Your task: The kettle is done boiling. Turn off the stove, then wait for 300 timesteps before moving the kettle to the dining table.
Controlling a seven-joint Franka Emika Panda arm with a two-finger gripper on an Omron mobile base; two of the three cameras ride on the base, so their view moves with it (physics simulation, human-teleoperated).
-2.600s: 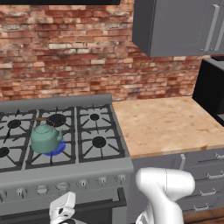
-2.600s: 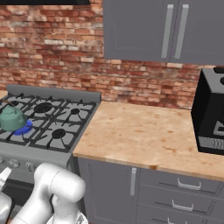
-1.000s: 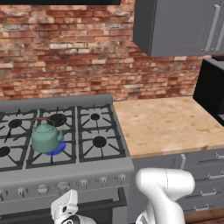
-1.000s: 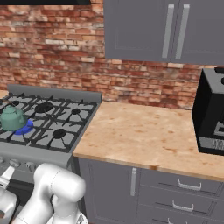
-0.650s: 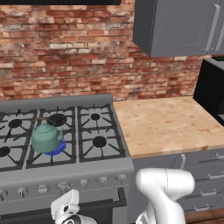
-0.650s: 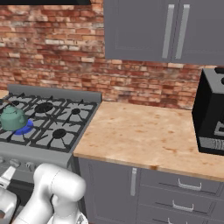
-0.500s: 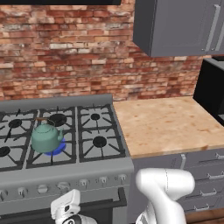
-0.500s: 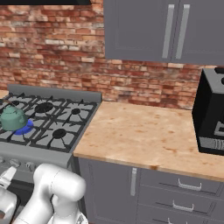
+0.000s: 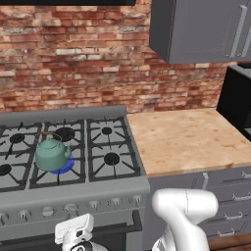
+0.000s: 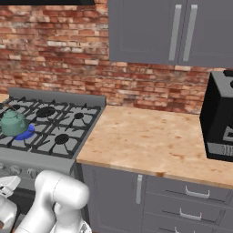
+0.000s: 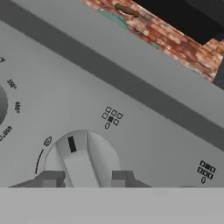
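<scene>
Nothing among the fixtures has shifted since a second ago; kettle, range and counter sit as before, and the white hand at the range front has turned noticeably. Kettle: squat, rounded, glossy teal-green body with thin brown arched handle, seated on the black grate over a blue flame, at 9 o'clock in the left base view. Stove: wide matte grey metal range, black cast grates, row of small round front knobs. Gripper: two small dark fingertips straddling the raised bar of a round grey knob at 6 o'clock in the hand view, moderately spread; contact cannot be told. Counter: speckled light wood, at 3 o'clock of the range. Backsplash: rough red brick.
</scene>
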